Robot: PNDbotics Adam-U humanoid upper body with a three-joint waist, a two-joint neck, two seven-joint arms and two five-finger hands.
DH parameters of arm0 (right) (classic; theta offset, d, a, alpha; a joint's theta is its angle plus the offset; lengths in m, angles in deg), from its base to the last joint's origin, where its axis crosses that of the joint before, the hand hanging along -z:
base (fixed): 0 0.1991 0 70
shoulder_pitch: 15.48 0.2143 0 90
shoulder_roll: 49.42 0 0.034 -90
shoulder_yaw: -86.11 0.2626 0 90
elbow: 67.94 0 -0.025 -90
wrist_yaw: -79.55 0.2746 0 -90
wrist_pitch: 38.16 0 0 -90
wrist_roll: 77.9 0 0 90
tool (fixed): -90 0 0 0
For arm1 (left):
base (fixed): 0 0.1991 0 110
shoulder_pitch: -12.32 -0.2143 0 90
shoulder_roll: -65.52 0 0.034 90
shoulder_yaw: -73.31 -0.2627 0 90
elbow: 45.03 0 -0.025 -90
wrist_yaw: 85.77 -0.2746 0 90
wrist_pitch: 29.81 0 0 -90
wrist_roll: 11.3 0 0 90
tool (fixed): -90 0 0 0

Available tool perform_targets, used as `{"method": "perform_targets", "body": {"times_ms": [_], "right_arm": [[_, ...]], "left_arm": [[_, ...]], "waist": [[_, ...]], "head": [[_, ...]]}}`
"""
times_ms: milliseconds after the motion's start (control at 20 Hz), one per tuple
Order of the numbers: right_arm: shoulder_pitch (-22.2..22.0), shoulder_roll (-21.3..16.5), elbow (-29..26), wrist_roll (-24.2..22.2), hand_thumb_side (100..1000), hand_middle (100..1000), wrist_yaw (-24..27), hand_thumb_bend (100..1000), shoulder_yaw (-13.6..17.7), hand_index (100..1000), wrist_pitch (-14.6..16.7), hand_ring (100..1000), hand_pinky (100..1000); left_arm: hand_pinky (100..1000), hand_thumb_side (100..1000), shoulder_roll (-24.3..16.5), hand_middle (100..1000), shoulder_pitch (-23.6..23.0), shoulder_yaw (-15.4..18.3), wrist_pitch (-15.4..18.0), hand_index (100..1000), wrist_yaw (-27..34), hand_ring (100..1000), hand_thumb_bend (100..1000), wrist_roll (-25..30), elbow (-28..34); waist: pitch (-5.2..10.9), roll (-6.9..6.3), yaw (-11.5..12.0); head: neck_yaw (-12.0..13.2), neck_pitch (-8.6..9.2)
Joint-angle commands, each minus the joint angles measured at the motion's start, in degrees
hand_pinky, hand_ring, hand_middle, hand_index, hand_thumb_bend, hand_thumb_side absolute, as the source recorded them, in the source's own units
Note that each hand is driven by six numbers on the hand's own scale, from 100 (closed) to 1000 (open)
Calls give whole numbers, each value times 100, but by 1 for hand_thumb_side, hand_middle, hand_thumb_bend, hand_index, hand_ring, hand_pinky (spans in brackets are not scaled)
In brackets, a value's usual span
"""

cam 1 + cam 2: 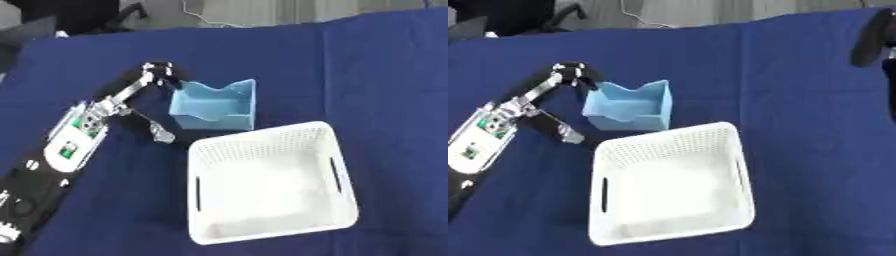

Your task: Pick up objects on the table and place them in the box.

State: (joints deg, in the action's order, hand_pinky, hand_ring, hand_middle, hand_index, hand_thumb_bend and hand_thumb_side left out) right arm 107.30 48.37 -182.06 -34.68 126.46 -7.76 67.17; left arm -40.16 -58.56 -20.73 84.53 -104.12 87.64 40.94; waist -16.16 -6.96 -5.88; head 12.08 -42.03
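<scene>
While the left arm reaches in from the lower left, this is how things lie:

left hand [156,70]: at the far left corner of the blue box, fingers curled against its left wall; whether they actually pinch the wall, can't tell.
thumb side: one silver finger [160,133] sticks out lower down, over the cloth, just left of the basket's far corner and apart from the box.
blue box [214,106]: light blue, open top, upright on the cloth; rim uneven, with peaks at the corners and a dip in the far wall. Nothing visible inside.
white basket [341,165]: perforated walls, slot handles on left and right sides, sits near side of the blue box with its far edge just beside the box's near wall. Inside looks plain white, no contents made out.
table [367,75]: covered in dark blue cloth with a fold line running front to back.
right arm: only a dark part [872,37] shows at the top right corner of the right eye view; hand itself only partly visible.
</scene>
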Motion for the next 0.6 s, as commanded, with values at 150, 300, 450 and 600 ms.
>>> {"method": "perform_targets", "body": {"times_ms": [150,300,450,600], "right_arm": [[70,-19,-48,-17,683,814,-3,100,4,802,-25,708,619],[62,-13,-48,-14,683,814,-12,100,3,802,-43,707,618],[53,-12,-48,-6,682,814,-12,100,7,801,-44,707,617],[35,-8,-48,3,683,814,-16,100,5,802,-56,707,618]], "left_arm": [[437,368,-154,706,66,31,43,793,-108,662,1000,-92,25],[438,366,-164,707,123,83,40,794,-123,663,1000,-150,46],[442,364,-198,709,181,165,20,796,-156,665,1000,-224,74],[446,361,-307,711,272,235,6,798,-188,667,1000,-309,111]], "waist": [[89,-5,7],[99,-12,19],[118,-9,26],[147,-13,41]], "head": [[-54,-22],[-65,-17],[-74,-16],[-79,-20]]}}
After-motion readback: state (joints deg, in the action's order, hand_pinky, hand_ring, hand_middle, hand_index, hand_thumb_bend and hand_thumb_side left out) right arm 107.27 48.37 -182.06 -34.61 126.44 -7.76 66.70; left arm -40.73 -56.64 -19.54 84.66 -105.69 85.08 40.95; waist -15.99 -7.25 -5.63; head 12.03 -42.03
